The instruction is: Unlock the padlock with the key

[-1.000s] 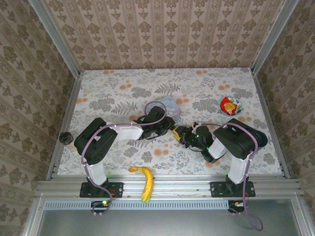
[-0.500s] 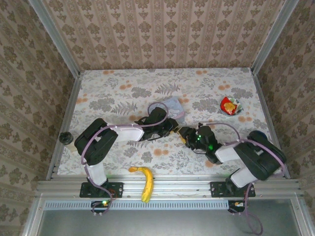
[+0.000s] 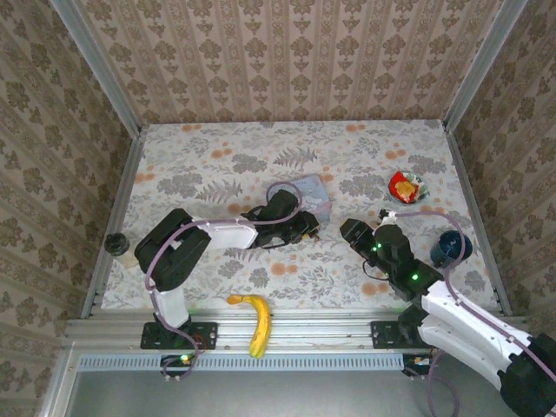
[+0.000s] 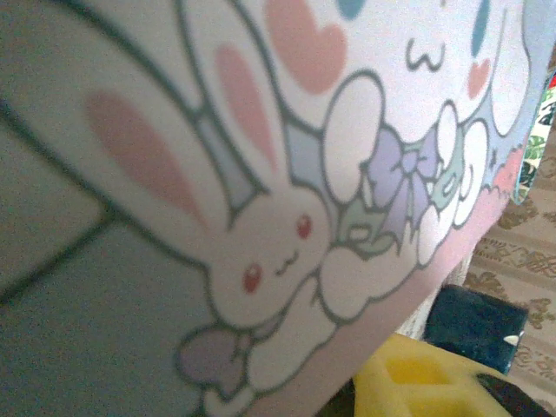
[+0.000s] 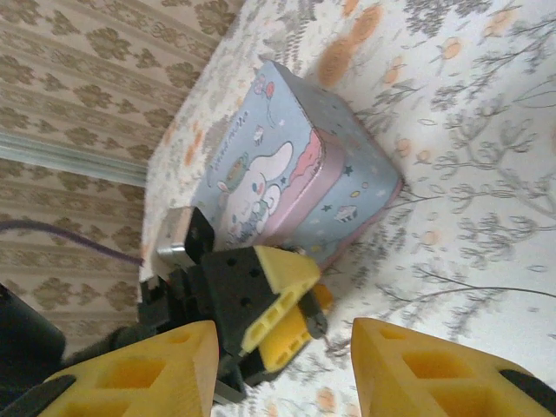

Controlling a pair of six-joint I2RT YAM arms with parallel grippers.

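From where I stand, both arms reach into the middle of the flowered bench (image 3: 200,156), where a pale blue cartoon tin (image 3: 311,189) lies flat. The left pincer (image 3: 306,228) sits low at the tin's near corner, touching it or just beside it; its own camera is pressed so close that the rabbit print (image 4: 261,252) takes up most of the view. From the right wrist I see the left pincer (image 5: 304,317) with its yellow fingers (image 5: 280,269) drawn close together and a small dark piece (image 5: 314,325) at their tips. It might be the padlock or the key. It is too small to say which, and I cannot tell whether the fingers are actually clamped on it. The right pincer (image 3: 347,231) hangs near the left one but apart from it, its two yellow fingers (image 5: 130,369) spread wide with nothing between them. A banana (image 3: 252,314) lies at the near edge, well away from the work. My guess is that this is the step of bringing key and lock together, with the left arm steadying one part and the right free to take the other. The next move would need the right pincer to line up squarely with that dark piece and close gently. Something that small could twist or slip against the tin.
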